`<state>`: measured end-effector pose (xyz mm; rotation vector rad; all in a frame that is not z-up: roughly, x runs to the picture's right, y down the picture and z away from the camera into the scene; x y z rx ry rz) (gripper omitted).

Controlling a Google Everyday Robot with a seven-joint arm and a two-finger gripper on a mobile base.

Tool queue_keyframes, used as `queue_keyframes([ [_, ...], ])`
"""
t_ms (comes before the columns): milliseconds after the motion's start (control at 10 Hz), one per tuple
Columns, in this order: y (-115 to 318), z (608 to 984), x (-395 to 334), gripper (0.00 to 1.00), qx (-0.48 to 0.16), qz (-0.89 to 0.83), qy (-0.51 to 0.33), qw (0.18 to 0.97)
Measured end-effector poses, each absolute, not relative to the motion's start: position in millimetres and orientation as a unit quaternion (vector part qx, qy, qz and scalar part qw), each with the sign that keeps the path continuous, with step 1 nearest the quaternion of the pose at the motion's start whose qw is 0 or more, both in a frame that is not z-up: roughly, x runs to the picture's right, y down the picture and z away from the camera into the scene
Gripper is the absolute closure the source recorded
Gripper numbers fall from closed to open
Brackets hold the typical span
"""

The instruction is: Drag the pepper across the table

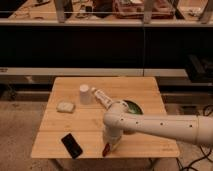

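Black phone point(72, 145), white cup point(85, 94), green bowl point(134, 107)

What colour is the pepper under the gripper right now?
Dark red; the pepper lies near the table's front edge, at the gripper, in the camera view.
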<state>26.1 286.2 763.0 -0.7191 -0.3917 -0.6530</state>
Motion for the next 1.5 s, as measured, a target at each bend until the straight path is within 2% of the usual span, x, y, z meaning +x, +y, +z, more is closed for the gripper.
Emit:
queue_keyframes([
  [1500, 289, 754, 70, 0.70, -0.350, -0.270, -0.170, 0.881],
])
